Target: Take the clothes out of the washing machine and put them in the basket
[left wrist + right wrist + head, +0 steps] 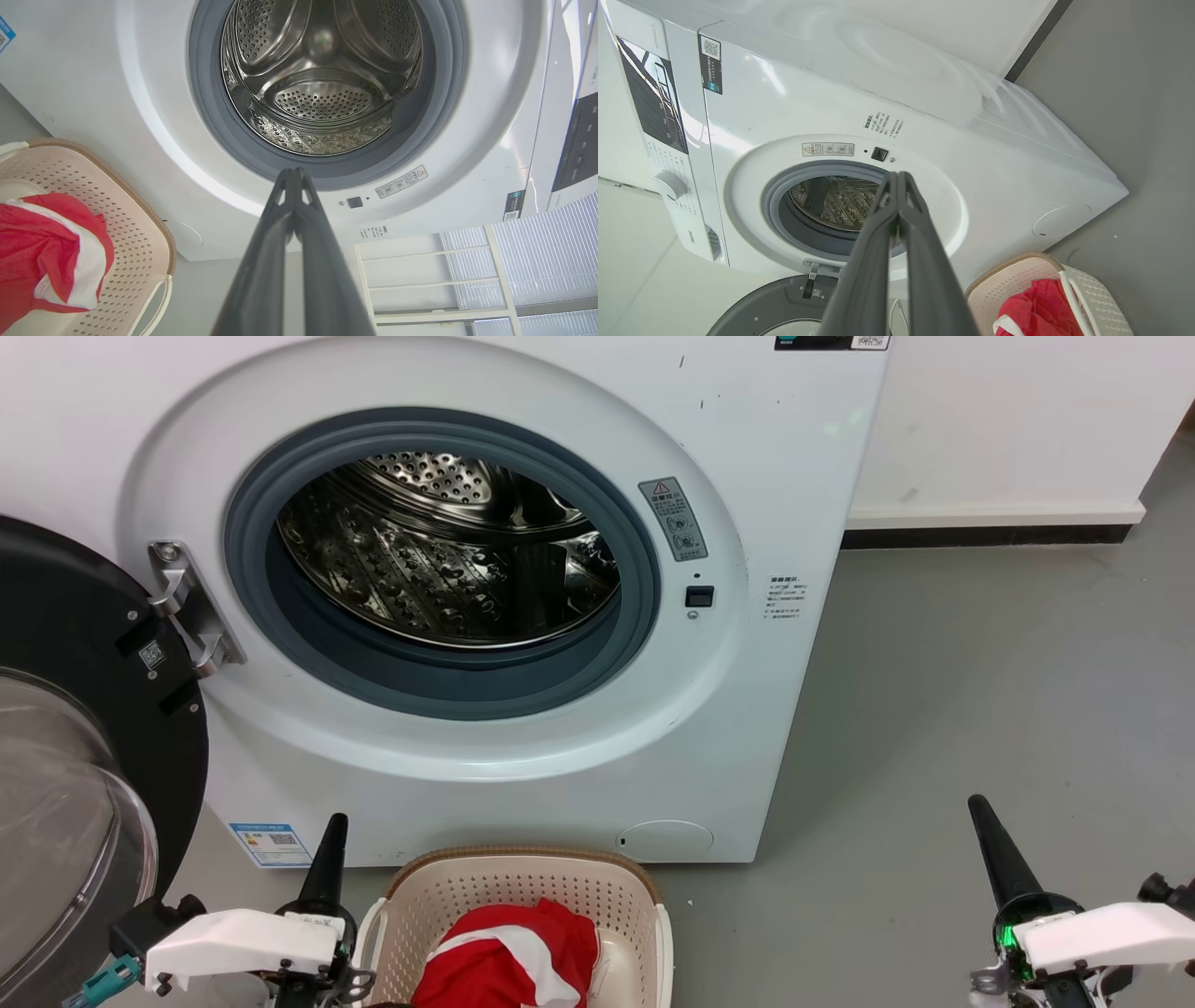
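The white washing machine (523,784) stands open, its steel drum (448,551) showing bare metal. On the floor before it sits the cream basket (523,887), holding the red and white clothes (513,957). My left gripper (334,826) is shut, just left of the basket. My right gripper (980,807) is shut too, far to the right over the floor. In the left wrist view the shut left gripper (294,173) points at the porthole, with the clothes (42,247) in the basket (140,219). In the right wrist view sit the right gripper (897,176), the basket (1008,280) and the clothes (1036,308).
The black-framed glass door (84,709) hangs open at the left, close to my left arm. Grey floor (980,691) spreads to the right of the machine. A white wall with a dark skirting (990,536) runs behind.
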`<state>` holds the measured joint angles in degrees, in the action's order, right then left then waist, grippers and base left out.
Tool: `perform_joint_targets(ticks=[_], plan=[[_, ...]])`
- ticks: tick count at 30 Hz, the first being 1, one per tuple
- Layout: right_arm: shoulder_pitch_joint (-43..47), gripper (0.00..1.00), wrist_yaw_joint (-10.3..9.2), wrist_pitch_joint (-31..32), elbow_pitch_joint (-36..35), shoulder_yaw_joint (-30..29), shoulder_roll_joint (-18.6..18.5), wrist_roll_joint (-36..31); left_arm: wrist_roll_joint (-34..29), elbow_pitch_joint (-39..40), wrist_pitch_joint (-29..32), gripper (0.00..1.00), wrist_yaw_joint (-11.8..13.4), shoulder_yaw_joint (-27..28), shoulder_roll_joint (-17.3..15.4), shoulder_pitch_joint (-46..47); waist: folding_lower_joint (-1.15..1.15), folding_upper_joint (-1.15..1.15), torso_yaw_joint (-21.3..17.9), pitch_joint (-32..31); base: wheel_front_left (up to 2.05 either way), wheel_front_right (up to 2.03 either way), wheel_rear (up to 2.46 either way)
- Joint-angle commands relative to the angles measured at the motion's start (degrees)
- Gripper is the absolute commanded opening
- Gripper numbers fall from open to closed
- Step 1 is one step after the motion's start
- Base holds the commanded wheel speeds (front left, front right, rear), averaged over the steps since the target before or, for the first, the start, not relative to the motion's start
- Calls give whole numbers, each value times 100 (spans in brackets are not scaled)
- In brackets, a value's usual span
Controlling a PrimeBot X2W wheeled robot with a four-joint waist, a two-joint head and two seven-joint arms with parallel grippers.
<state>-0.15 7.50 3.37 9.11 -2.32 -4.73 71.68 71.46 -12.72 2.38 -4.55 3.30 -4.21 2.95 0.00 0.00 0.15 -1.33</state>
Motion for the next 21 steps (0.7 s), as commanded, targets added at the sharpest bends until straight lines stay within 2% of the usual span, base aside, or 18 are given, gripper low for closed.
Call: perform_joint_targets(ticks=[1, 21], plan=[[-191, 0, 0, 16, -10, -17, -21, 127, 112, 21, 33, 0, -53, 37, 14, 152, 0, 0, 0, 3, 0, 0, 0], [-412, 0, -1, 72, 240, -107, 1, 1180, 1085, -60, 230, 0, -174, 190, 71, 268, 0, 0, -7, 68, 0, 0, 0]])
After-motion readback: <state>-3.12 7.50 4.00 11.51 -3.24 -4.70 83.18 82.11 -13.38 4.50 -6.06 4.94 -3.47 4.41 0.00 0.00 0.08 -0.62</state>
